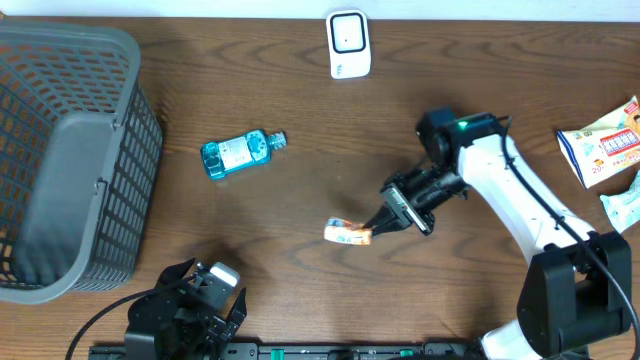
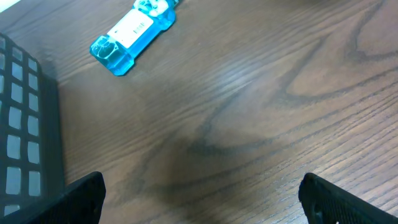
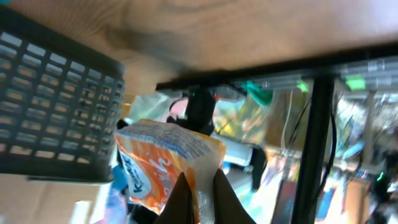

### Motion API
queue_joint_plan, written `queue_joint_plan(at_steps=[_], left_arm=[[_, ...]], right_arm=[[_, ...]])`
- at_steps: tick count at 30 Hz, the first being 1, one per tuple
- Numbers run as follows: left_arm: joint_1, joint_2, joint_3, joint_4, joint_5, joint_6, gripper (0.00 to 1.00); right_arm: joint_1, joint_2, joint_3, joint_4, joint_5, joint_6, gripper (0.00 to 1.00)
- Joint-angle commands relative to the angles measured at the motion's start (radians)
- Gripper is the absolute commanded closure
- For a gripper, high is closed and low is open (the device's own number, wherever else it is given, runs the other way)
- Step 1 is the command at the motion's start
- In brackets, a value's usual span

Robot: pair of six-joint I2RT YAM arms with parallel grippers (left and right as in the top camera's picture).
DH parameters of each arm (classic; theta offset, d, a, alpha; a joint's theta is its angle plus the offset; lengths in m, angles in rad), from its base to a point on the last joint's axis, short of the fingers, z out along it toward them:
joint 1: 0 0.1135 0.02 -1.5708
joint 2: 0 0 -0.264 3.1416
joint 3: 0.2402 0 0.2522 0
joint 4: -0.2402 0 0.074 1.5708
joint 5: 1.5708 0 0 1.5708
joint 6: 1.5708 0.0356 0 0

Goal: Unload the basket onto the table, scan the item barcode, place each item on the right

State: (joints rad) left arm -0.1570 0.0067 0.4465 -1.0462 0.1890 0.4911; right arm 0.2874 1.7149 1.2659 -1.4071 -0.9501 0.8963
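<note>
The right claw (image 1: 376, 228) is clamped on one end of the orange packet (image 1: 345, 233), which seems to hang well above the mid-table, well apart from the scanner (image 1: 349, 44) at the far edge. The pinch looks thin, so a quick swing could let the soft packet droop or slip, and its barcode, not readable here, may end up facing away from the scanner. The right arm reaches in from the right, wrist rolled and fingers pointing left, while the left claw (image 2: 202, 196) hangs low by the basket (image 1: 60, 150), jaws wide apart and empty
</note>
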Motion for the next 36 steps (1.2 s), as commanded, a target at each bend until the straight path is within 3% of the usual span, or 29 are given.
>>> queue_joint_plan(at_steps=[1,11,25,27,30,36], left_arm=[[0.004,0.000,-0.003,-0.011,-0.013,0.009,0.01],[0.004,0.000,-0.003,-0.011,-0.013,0.009,0.01],[0.004,0.000,-0.003,-0.011,-0.013,0.009,0.01],[0.004,0.000,-0.003,-0.011,-0.013,0.009,0.01],[0.004,0.000,-0.003,-0.011,-0.014,0.009,0.01],[0.004,0.000,-0.003,-0.011,-0.013,0.009,0.01]], right_arm=[[-0.038,-0.016,-0.003,-0.067,-0.066,0.023,0.99],[-0.099,-0.016,-0.003,-0.237,-0.066,-0.085,0.99],[-0.099,-0.016,-0.003,-0.235,-0.066,-0.085,0.99],[-0.099,-0.016,-0.003,-0.235,-0.066,-0.085,0.94],[-0.099,-0.016,-0.003,-0.226,-0.066,-0.085,0.99],[-0.094,-0.016,-0.003,-0.106,0.029,-0.082,0.99]])
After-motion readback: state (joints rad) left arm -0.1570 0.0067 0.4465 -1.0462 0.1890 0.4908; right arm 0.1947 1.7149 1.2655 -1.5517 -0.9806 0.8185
